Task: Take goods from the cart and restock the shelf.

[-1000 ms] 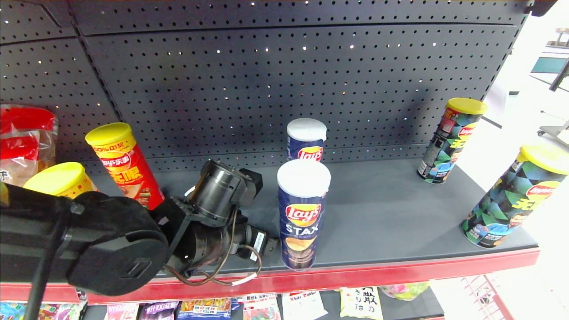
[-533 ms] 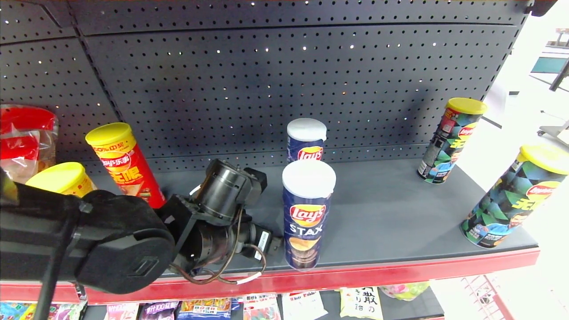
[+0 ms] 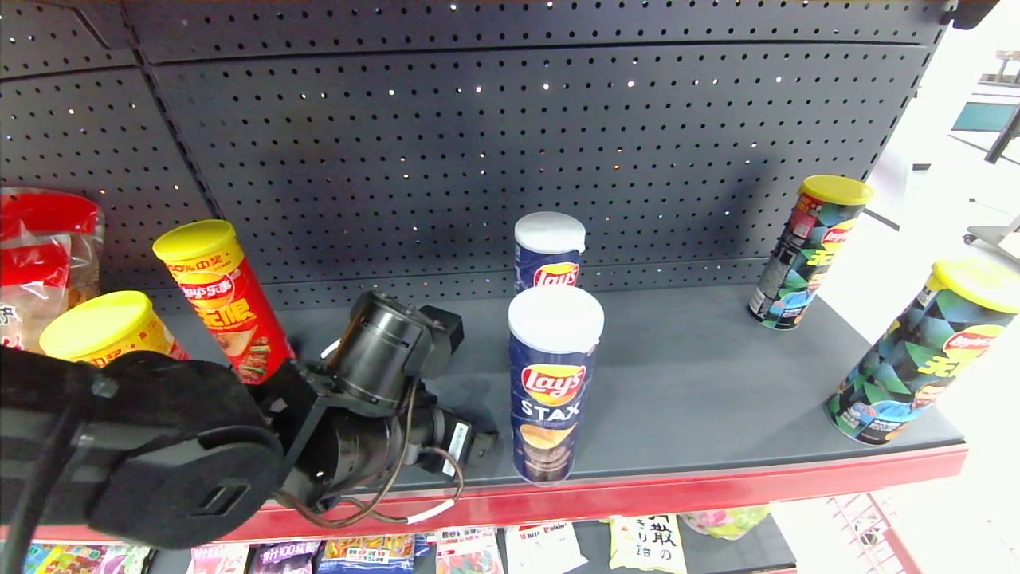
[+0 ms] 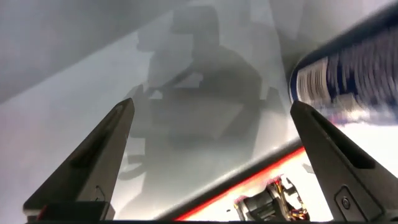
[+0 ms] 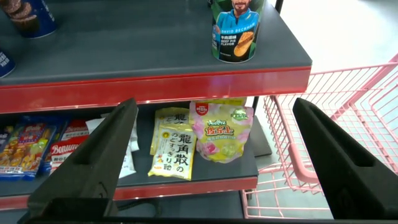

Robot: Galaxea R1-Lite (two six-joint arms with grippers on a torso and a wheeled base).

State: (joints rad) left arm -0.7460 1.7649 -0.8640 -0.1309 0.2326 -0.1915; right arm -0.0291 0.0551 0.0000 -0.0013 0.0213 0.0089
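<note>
A blue chip can with a white lid (image 3: 554,383) stands upright at the front edge of the grey shelf (image 3: 701,399). My left arm's wrist (image 3: 382,399) lies just left of it on the shelf. In the left wrist view my left gripper (image 4: 211,109) is open over bare shelf, and the blue can (image 4: 354,74) sits beyond one fingertip, outside the jaws. My right gripper (image 5: 214,106) is open and holds nothing, low in front of the shelf's red lip (image 5: 155,87).
A second blue can (image 3: 548,251) stands behind the first. Two red cans (image 3: 223,295) stand at the left, two green-black cans (image 3: 813,251) at the right. Snack packets (image 5: 221,127) fill the lower shelf. A pink cart (image 5: 348,124) is at the right.
The front blue can shifted slightly right and stayed upright. My left arm has since drawn back leftward, away from the can.
</note>
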